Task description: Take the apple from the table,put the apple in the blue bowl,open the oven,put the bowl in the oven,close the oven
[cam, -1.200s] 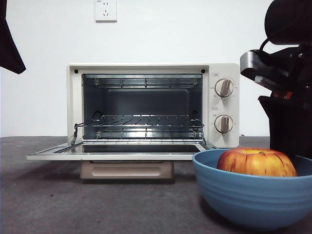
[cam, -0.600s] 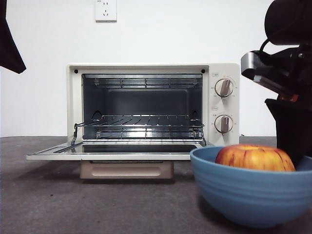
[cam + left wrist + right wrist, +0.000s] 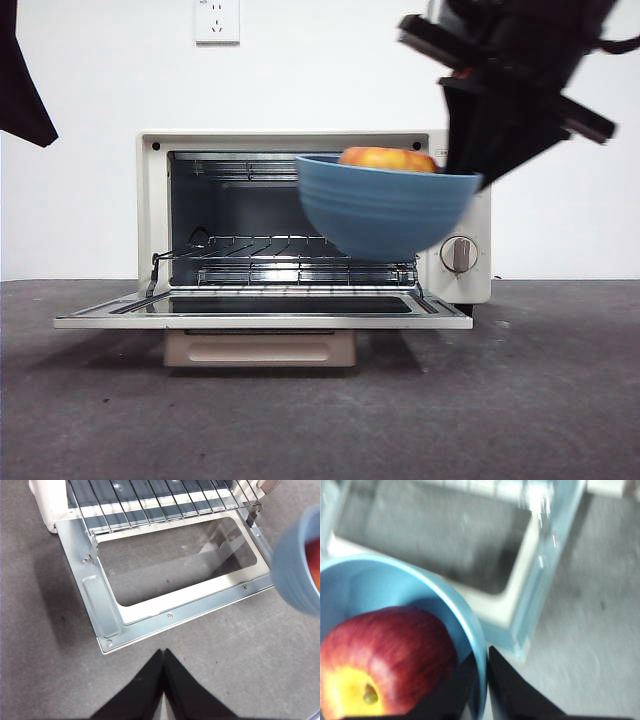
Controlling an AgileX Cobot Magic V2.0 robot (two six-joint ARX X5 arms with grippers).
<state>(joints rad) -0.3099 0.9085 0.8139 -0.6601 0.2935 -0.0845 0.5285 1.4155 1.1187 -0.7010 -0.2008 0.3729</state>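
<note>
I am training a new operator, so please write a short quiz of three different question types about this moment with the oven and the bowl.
1. True or false: the cream-white boxy toaster oven has its door shut.
2. What lies inside the wide matte blue bowl?
3. Which tool grips the bowl's rim? A) left tool B) right tool

Key:
1. False; the door lies open and flat.
2. The round red apple with yellow streaks.
3. B; the left tool is shut on nothing above the dark grey table.

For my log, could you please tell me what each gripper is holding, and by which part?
The right gripper holds the blue bowl by its rim, one finger inside and one outside; the apple sits in it. The left gripper holds nothing.
</note>
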